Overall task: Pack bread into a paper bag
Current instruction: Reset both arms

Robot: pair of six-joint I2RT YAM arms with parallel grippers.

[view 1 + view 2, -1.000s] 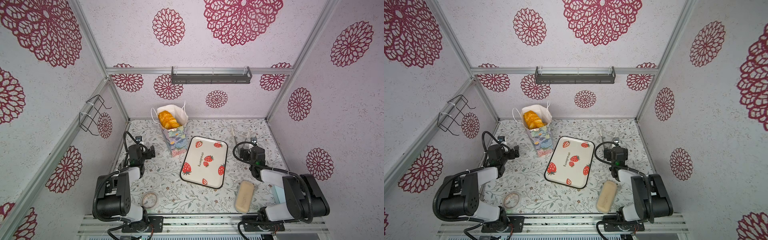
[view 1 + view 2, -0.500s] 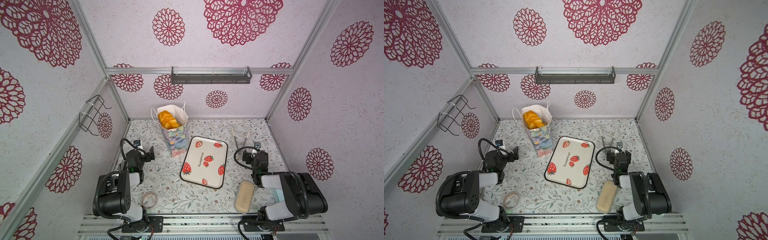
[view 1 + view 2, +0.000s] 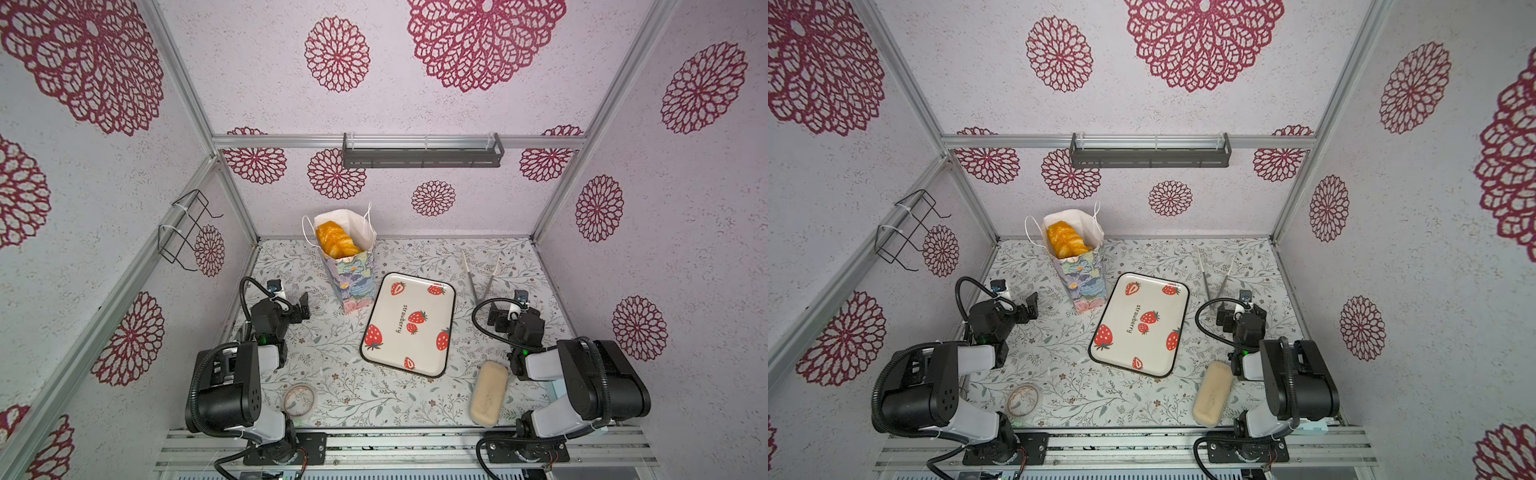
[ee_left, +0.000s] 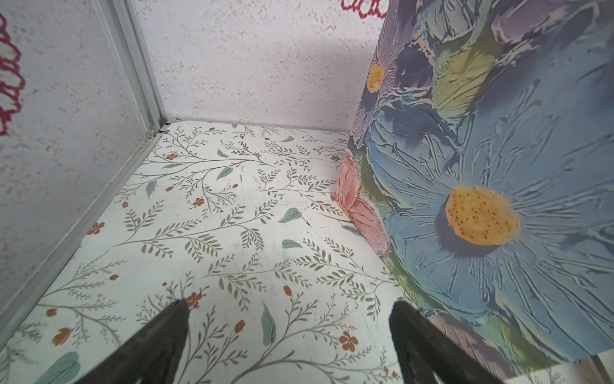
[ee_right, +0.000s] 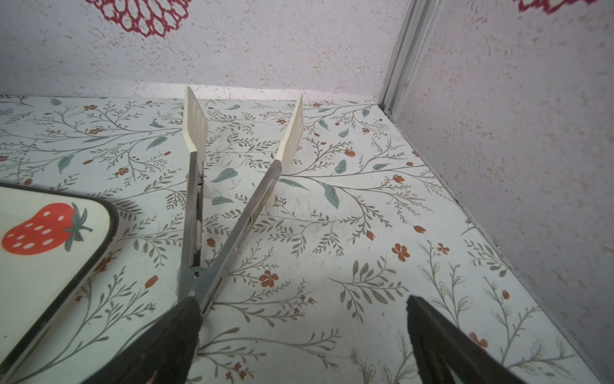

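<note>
While glossy orange pastries [image 3: 334, 243] fill the flowered paper bag [image 3: 353, 278], it looks crushable: lift by white cord handles [image 3: 305, 231]; both jaws gape empty.

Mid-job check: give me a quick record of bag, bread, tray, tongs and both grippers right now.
paper bag: upright, mouth open
bread: inside the bag, showing at its mouth
tray: flat mid-table, nothing on it
tongs: lying spread beside the tray
left gripper: jaws open, empty, beside the bag
right gripper: jaws open, empty, at the tongs' hinge end
</note>
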